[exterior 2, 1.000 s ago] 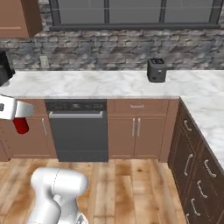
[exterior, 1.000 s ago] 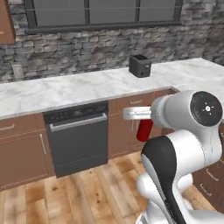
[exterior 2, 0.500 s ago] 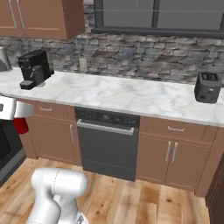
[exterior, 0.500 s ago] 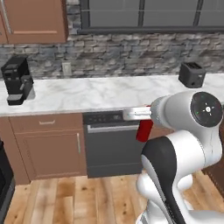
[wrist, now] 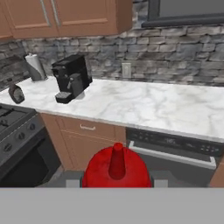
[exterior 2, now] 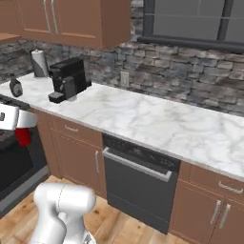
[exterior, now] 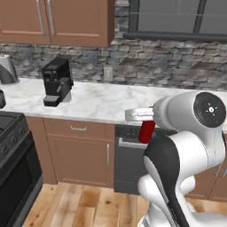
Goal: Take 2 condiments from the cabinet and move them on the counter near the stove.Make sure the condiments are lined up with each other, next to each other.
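the hand is clenched on the slim red squeeze bottle, which hangs in the air in front of the white marble desk with its faint grey veins, its pointed red cap facing the hand camera and its upper part hidden by the white arm. a boxy black coffee machine stands on the desk under the brown raised-panel cabinet, and the black stove with its grid grates is cut off at the left edge. since the earlier frame the whole scene has shifted because the base moved, bringing the stove into sight.
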### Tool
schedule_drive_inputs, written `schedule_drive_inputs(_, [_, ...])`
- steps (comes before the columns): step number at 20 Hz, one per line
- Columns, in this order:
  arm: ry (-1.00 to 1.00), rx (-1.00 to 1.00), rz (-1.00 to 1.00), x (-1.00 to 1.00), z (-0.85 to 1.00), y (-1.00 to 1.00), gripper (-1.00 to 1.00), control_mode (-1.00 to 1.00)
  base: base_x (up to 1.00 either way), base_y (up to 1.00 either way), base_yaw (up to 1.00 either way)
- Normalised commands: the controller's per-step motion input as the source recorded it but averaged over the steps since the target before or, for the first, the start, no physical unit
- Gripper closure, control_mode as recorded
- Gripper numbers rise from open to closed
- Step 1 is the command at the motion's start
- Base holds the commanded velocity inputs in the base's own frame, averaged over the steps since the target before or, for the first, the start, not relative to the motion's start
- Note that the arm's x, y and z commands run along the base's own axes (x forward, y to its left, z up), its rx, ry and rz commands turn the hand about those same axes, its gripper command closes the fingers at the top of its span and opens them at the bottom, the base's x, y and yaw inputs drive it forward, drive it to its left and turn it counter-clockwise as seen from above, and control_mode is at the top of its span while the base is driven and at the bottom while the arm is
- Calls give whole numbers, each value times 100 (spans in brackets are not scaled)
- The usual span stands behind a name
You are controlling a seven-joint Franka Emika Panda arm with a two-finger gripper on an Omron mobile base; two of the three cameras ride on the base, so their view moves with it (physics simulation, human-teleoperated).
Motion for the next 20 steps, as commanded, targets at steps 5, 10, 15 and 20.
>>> schedule_drive_inputs(5, [0,0,0,0,0,0,100,100,61,21,48])
schedule_drive_inputs(10, [0,0,0,0,0,0,100,100,61,22,48])
schedule_drive_inputs(15, [0,0,0,0,0,0,100,100,67,15,47])
schedule_drive_inputs(20, [0,0,0,0,0,0,100,100,65,25,44])
